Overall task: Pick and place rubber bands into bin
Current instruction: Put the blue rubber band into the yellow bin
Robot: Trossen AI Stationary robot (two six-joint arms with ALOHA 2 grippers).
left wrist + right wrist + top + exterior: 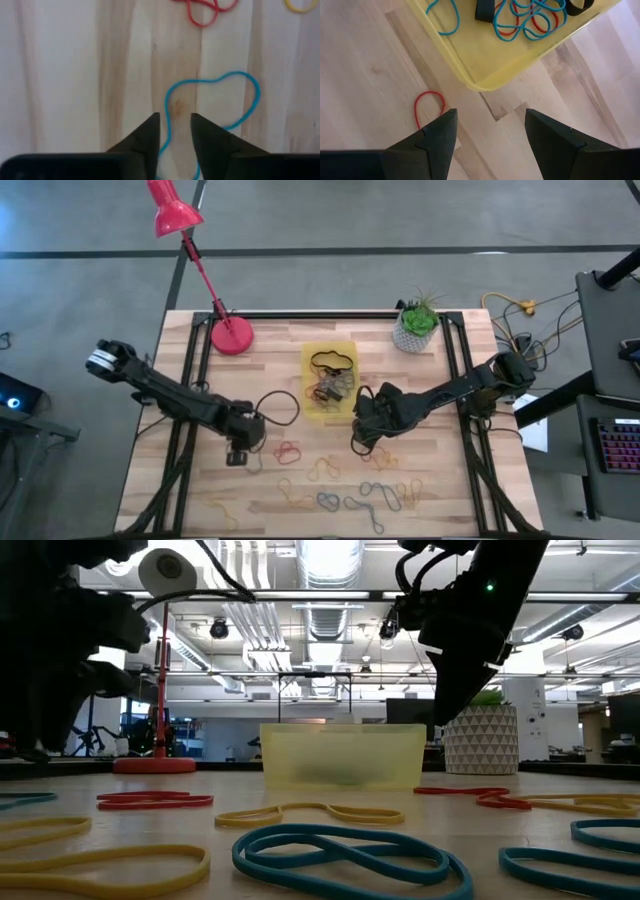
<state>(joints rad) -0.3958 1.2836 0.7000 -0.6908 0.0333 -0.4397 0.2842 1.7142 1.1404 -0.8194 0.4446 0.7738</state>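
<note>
- The bin sits near the middle of the bench, with bare wood on all its sides; the lamp stands just off its far-left corner and the plant pot off its far-right one.
- Inside the bin lie tangled blue and red bands and some black ones.
- Most loose bands lie scattered between the bin and the bench's near edge, in red, yellow and blue, with clear wood between them.
- No readable writing or label shows anywhere.
- The left gripper hangs left of the bin and nearer the front edge, fingers a narrow gap apart, straddling one side of a blue band lying flat on the wood; it holds nothing.
- The right gripper hovers by the bin's near-right corner, fingers wide apart and empty; a small red band lies on the wood just beside one finger.
</note>
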